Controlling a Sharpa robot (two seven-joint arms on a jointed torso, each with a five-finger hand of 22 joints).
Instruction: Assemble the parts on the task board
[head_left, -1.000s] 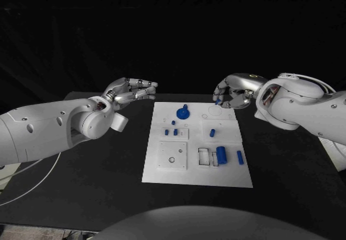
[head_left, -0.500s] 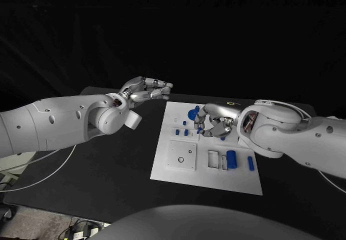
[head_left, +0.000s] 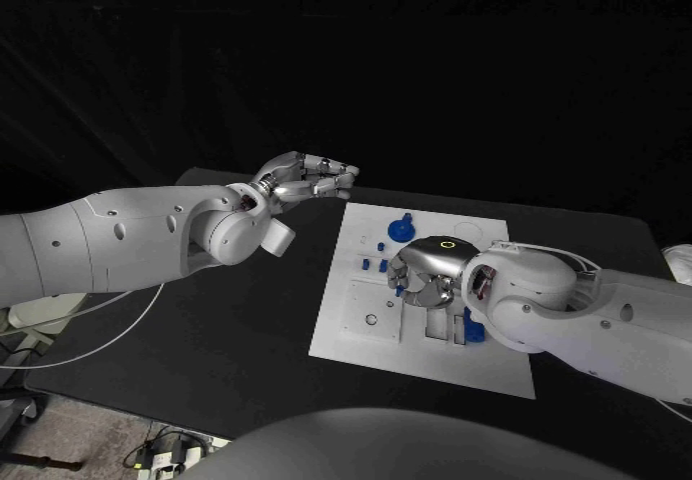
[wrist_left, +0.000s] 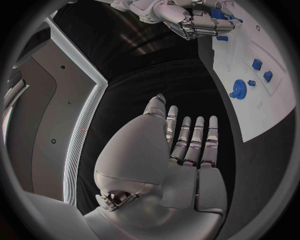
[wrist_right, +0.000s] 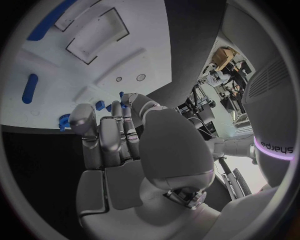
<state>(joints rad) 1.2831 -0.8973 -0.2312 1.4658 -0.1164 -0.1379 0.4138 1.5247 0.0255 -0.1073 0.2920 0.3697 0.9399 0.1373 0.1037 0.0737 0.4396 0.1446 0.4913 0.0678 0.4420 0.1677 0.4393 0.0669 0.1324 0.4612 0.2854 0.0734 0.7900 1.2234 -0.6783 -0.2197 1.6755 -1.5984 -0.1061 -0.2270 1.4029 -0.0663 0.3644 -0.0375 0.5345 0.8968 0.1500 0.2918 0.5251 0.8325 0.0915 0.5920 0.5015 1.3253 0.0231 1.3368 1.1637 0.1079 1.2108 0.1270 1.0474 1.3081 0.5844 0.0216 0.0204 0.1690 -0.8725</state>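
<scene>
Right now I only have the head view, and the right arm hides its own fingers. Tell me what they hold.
Observer: In the right wrist view the right hand pinches a small blue part at its fingertips.
Operator: Report what lies just beyond it.
Observer: Two small round holes in the task board.
Operator: Now check the left hand.
Observer: Left wrist view: the left hand holds nothing, fingers straight.

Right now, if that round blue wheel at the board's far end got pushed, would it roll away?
Probably not: the blue toothed wheel lies flat on the task board, so it should slide rather than roll. It looks like small, stiff plastic, likely light. Its notched rim may ease gripping.
</scene>
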